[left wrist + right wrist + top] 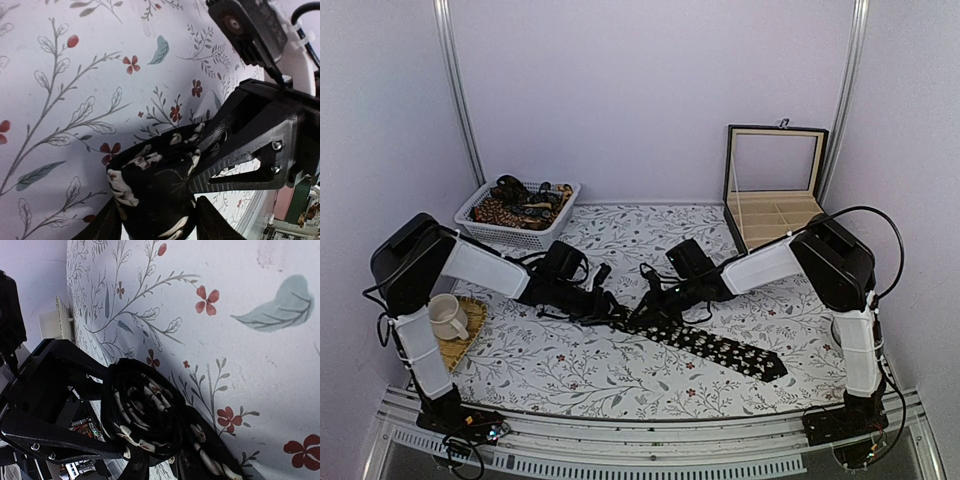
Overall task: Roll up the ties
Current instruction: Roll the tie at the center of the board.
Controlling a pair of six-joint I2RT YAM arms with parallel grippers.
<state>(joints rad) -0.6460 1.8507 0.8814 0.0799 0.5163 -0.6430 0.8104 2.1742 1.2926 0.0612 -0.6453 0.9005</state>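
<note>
Two robot arms are meeting at the middle of a flower-printed table (570, 370), working on a black tie (720, 347) speckled with pale blossoms. The tie's narrow end is sitting wound into a small coil (142, 412) at the table's centre, right where the grippers converge. The left gripper (155, 227) is straddling the coil, its two fingers pressing against either side of it. The right gripper (157, 467) is reaching in from the opposite side with its fingers set close together, apparently pinching fabric at the coil's lower edge. Trouble looks likely to be coming from the coil itself: if either grip is easing while the other is turning, the layers could be springing open or sliding sideways into a cone. With both grippers crowding one small bundle, their fingers could also be knocking together. The flat length could be dragging askew and feeding in crooked. That length is lying on the cloth, its long axis running diagonally from the centre toward the near right. The broad pointed end is aiming at the right arm's base, and the coil's spiral face is turning toward the right wrist camera.
</note>
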